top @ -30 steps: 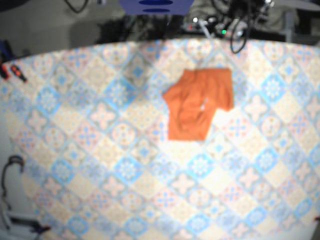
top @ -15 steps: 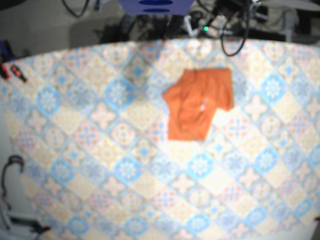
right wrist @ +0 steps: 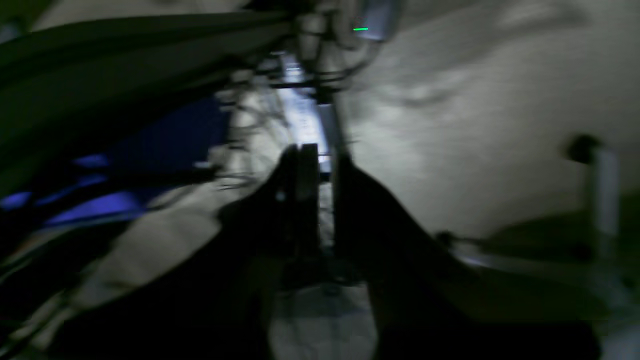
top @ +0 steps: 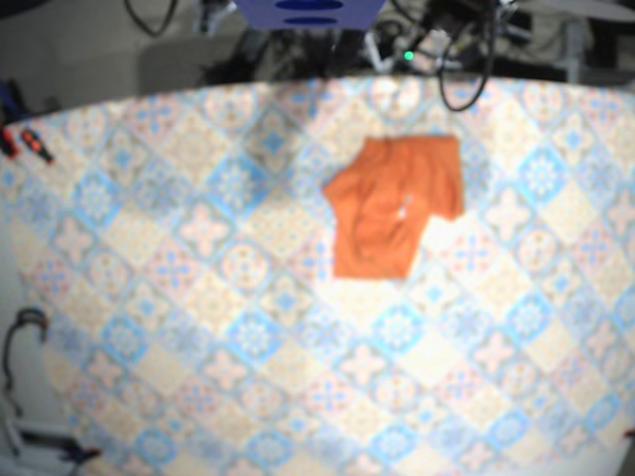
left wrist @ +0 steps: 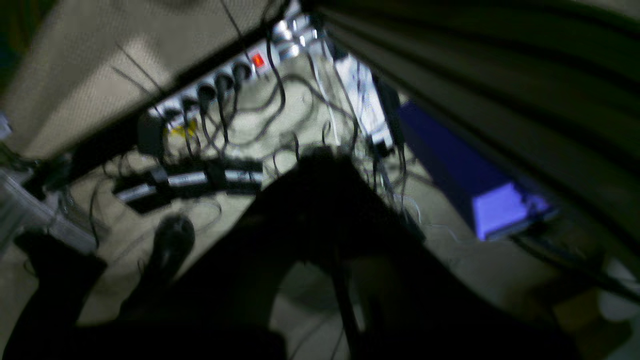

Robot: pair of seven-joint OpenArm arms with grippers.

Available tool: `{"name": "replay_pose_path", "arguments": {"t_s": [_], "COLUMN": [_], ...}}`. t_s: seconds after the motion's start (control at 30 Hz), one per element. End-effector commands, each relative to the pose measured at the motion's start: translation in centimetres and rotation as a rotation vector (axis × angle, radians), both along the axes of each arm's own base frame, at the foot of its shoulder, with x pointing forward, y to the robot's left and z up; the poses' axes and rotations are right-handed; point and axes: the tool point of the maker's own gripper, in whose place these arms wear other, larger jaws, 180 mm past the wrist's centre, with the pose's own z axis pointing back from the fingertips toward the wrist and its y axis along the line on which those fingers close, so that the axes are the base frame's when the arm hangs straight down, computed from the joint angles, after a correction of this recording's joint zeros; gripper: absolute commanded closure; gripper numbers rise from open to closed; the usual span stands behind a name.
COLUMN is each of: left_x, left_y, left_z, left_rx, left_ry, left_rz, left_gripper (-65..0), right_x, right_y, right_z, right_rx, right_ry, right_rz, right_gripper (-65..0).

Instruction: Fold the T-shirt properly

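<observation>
Between my right gripper's [right wrist: 325,165] dark fingers only a thin slit of light is showing. They are sitting close together and gripping nothing, but the blur is keeping me from telling whether they meet. My left gripper [left wrist: 325,160] is showing only as a black silhouette, so I cannot tell how its jaws are standing; nothing orange is lying in or against it.

Both wrist cameras are looking off the table: the left one is taking in a tangle of cables [left wrist: 225,115], a power strip [left wrist: 210,92] and a purple box [left wrist: 465,180] on the floor. I am judging that my arms are hanging beyond the far edge so that the cloth lies unshadowed and untouched.

Out on the patterned table [top: 198,297], the orange T-shirt [top: 397,208] is lying flat, right of centre toward the far side and well apart from both grippers. It is making a compact but uneven shape, with one flap jutting to the right, so the fold is looking to me not quite square.
</observation>
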Motion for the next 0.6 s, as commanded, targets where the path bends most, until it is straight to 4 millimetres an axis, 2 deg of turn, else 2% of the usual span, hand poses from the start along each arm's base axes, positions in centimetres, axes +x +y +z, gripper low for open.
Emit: {"name": "replay_pose_path", "arguments": {"t_s": [0.0, 0.2, 0.27, 0.57], "left_x": [0.2, 0.1, 0.1, 0.3], "left_y": [-0.2, -1.5, -1.5, -3.6], "left_z": [0.0, 0.1, 0.1, 0.3], "left_rx": [-0.006, -0.027, -0.027, -0.060], "left_ry": [-0.007, -0.008, -0.008, -0.010], "left_rz": [0.003, 0.003, 0.003, 0.006], "left_gripper": [0.0, 0.0, 0.0, -1.2], "right_x": [0.6, 2.4, 3.5, 7.7], "right_y": [0.0, 2.1, 3.7, 3.9], "right_z": [0.0, -0.5, -0.5, -0.5], "right_rx": [0.003, 0.062, 0.088, 0.085], "right_ry": [-0.014, 0.024, 0.014, -0.046], "right_rz": [0.001, 0.197, 0.225, 0.228], "right_gripper": [-5.3, -5.3, -5.3, -5.3]}}
